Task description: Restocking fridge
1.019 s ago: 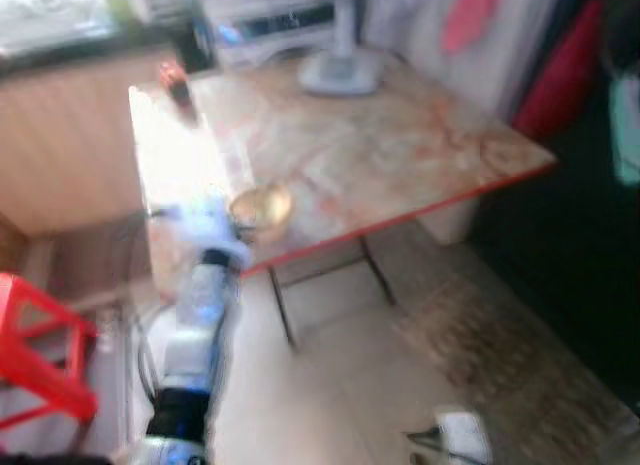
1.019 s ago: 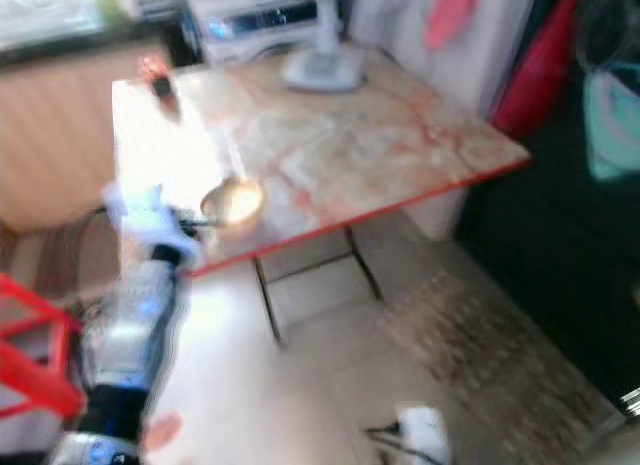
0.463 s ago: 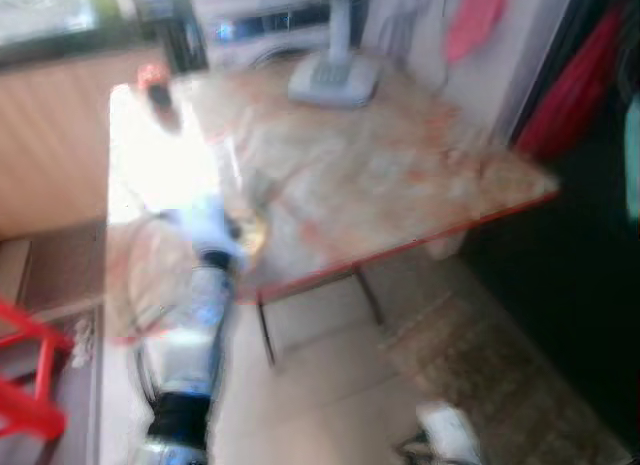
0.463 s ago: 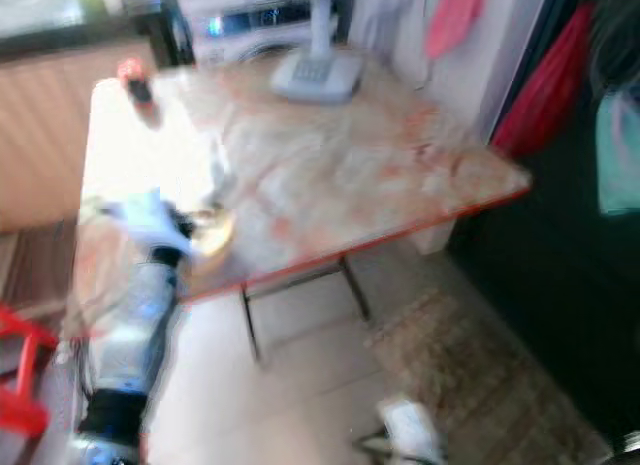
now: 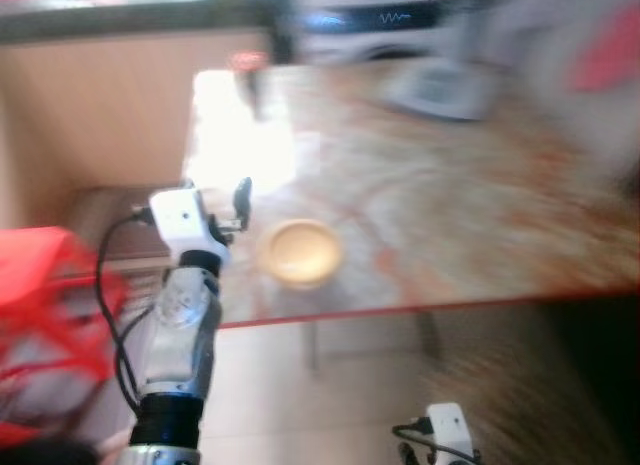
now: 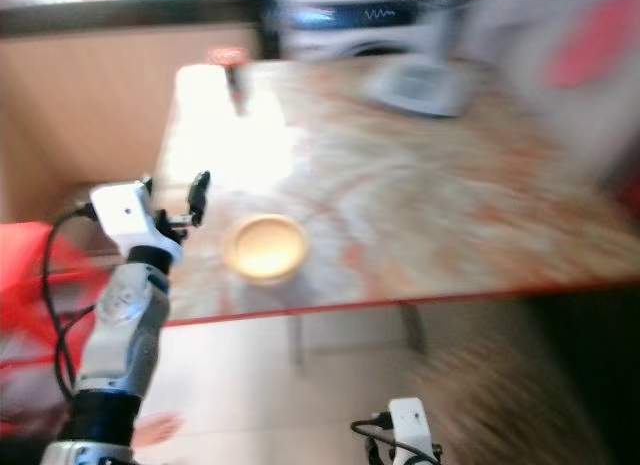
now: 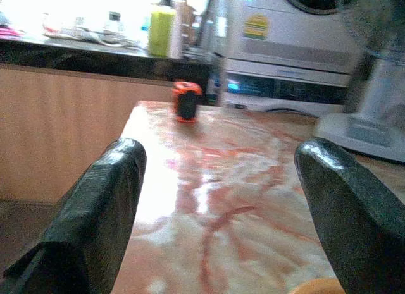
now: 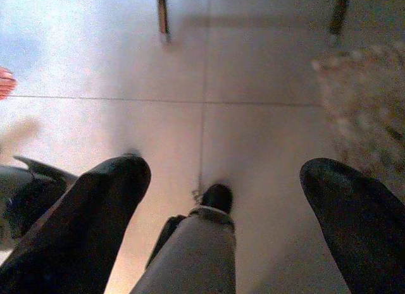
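Marble-patterned in pink and cream, the table [image 5: 470,215] with its red edge lies before the robot, blurred across both head views. Compared with half a second ago the whole picture has swung: the table now runs wider across the frame and its far right corner is cut off, which is the camera turning, not the furniture. The left gripper [image 5: 238,200] is raised at the near left part of the table, level with its surface, its silver arm rising from the bottom left. In the left wrist view its two black fingers [image 7: 95,212] stand wide apart with nothing between them, looking along the tabletop.

Just right of that gripper sits a small yellow bowl [image 5: 299,252], close to the near red edge and apart from the fingers; earlier it sat in much the same place against the arm. At the far left corner stands a small red and black object [image 7: 186,100], too blurred to name. A white fan base [image 5: 437,89] rests at the far side, with a white appliance [image 7: 285,47] behind it.

A red stool [image 5: 45,315] is at the left. The right gripper [image 8: 218,199] hangs low over the pale tiled floor [image 8: 253,73], its fingers spread wide and holding nothing. No fridge or stock can be made out.
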{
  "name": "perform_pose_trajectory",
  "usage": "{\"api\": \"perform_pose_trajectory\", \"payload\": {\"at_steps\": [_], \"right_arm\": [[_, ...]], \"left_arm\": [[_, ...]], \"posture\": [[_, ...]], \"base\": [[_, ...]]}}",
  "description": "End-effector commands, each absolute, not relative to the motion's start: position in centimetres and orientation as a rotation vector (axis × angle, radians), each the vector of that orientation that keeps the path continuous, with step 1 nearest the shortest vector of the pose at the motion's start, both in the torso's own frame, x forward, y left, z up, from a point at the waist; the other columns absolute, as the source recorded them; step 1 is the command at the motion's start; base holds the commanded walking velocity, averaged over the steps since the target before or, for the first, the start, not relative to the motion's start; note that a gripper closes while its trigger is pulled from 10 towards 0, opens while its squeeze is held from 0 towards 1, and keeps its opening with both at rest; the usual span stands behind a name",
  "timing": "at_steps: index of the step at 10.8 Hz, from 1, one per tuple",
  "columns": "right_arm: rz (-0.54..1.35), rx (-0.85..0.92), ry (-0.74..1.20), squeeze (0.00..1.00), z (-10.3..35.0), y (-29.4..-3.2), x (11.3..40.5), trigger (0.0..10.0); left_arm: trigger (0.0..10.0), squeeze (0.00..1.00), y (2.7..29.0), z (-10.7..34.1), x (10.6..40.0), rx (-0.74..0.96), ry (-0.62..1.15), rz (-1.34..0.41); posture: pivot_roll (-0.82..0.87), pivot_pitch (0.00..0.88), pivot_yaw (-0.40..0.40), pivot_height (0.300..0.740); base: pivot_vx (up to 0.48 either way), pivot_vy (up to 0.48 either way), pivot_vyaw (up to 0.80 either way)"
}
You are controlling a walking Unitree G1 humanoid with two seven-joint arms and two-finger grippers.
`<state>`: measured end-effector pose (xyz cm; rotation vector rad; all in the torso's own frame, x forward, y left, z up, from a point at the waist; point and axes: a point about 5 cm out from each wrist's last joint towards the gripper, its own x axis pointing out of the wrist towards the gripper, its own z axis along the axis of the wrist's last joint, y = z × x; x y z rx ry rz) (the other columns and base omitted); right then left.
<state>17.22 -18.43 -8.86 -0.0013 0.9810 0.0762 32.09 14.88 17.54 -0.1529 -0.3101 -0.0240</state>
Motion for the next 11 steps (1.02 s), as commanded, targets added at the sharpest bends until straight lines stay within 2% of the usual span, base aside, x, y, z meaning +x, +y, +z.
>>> {"api": "perform_pose_trajectory", "payload": {"at_steps": [1,3,7,8,9,10,11], "right_arm": [[0.047,0.024,1.007,0.00,-9.2,-18.8,16.5,10.0],[0.049,0.026,1.008,0.00,-9.2,-18.8,16.5,10.0],[0.031,0.033,1.003,0.00,-9.1,-18.8,16.6,10.0],[0.013,0.038,1.006,0.00,-9.2,-18.9,16.5,10.0],[0.003,0.045,1.006,0.00,-9.2,-18.9,16.5,10.0],[-0.001,0.048,1.006,0.00,-9.2,-19.0,16.4,10.0],[-0.011,0.055,1.006,0.00,-9.2,-19.0,16.4,10.0]], "left_arm": [[10.0,0.00,14.3,17.1,32.0,-0.155,-0.289,-0.041],[10.0,0.00,14.1,15.4,32.3,-0.224,-0.180,-0.063],[10.0,0.00,13.9,13.4,31.7,-0.244,-0.106,-0.081],[10.0,0.00,14.5,12.6,31.7,-0.384,-0.068,-0.025],[10.0,0.00,15.0,12.6,31.9,-0.427,-0.069,-0.012],[10.0,0.00,15.0,12.9,31.9,-0.393,-0.086,-0.023],[10.0,0.00,14.3,14.6,31.9,-0.139,-0.182,-0.071]], "posture": [[0.00,0.026,0.016,0.740],[0.00,0.025,0.013,0.740],[0.00,0.030,0.010,0.740],[0.00,0.026,0.008,0.740],[0.00,0.026,0.008,0.740],[0.00,0.026,0.007,0.740],[0.01,0.028,0.006,0.740]], "base": [[0.000,0.000,0.00],[0.000,0.000,0.00],[0.000,0.000,0.00],[0.000,0.000,0.00],[0.000,0.000,0.00],[0.000,0.000,0.00],[0.000,0.000,0.00]]}}
